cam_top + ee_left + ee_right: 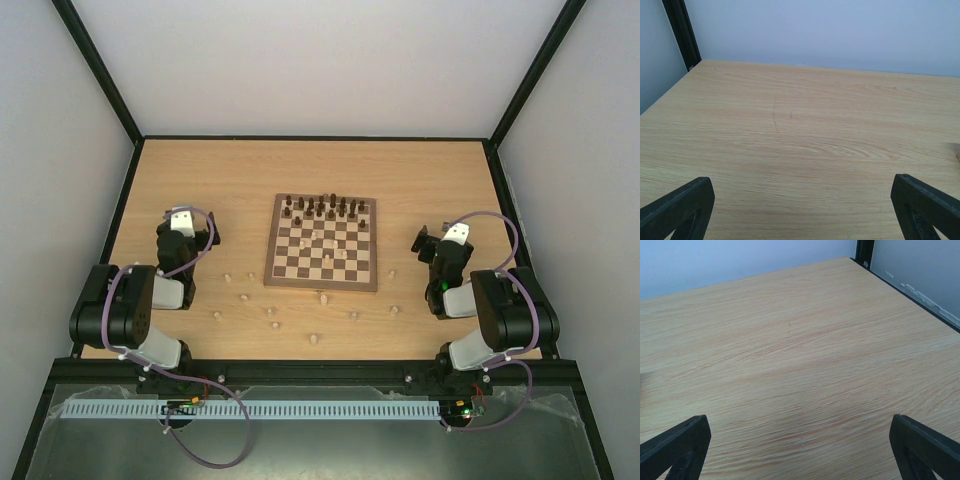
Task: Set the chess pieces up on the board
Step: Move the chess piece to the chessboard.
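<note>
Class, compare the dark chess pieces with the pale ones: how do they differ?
Colour: the dark pieces are brown, the pale pieces beige. Place: the dark pieces line the far rows of the board; most pale pieces are scattered on the table, a few on the board. Both are tiny beside the board.

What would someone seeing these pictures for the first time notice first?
The chessboard sits mid-table with dark pieces lined along its far rows. Pale pieces lie scattered on the tabletop in front of it. The left gripper and right gripper flank it, open and empty.
</note>
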You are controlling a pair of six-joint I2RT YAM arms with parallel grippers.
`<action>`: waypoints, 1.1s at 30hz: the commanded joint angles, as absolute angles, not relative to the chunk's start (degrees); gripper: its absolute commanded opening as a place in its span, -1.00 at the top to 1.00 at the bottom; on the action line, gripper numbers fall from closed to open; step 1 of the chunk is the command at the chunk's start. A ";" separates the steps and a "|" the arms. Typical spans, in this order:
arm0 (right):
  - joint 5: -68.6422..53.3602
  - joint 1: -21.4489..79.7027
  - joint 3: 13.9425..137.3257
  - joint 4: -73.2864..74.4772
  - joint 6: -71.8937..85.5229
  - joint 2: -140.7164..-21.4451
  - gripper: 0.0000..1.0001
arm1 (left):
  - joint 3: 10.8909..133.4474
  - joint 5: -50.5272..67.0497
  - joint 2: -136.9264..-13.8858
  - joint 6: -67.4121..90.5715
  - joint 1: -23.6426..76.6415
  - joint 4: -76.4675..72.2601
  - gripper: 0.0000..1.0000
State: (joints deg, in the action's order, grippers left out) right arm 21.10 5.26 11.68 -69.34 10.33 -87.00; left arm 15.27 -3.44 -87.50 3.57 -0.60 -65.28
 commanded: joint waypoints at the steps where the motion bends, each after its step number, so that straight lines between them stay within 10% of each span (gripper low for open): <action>1: 21.80 4.97 12.61 -72.19 10.52 -86.92 -0.97 | 14.76 -2.90 -87.37 3.16 -0.44 -69.06 -0.99; 17: 16.05 4.82 13.49 -69.15 8.04 -84.98 -0.97 | 16.32 -5.57 -84.11 1.34 1.82 -63.67 -0.99; 33: -0.40 7.52 49.83 4.63 27.03 -68.26 -0.97 | 37.39 1.51 -52.67 9.32 8.68 -12.72 -0.99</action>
